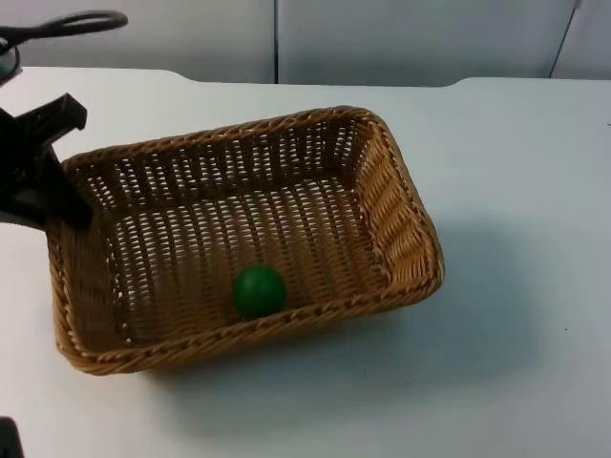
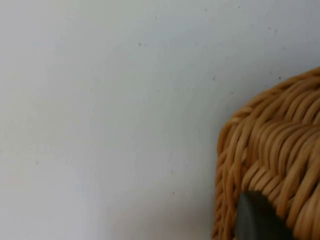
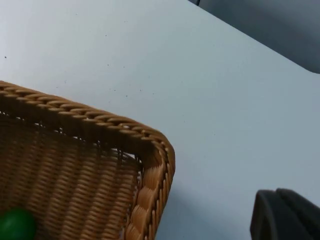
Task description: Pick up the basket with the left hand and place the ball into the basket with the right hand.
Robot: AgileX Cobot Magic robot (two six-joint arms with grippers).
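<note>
We see the small green ball (image 1: pixel 259 291) lying inside the rectangular woven wicker basket (image 1: pixel 401 224) above the white tabletop (image 1: pixel 516 172); the left end effector (image 1: pixel 59 196) pinches the basket's left rim

No text, label, brand, number or sign could be read anywhere. The woven basket (image 1: pixel 401 229) bore no tag or print, the green ball (image 1: pixel 259 290) lying in it was plain, and the white table (image 1: pixel 516 172) carried only a few tiny dark specks, none forming letters or figures.
</note>
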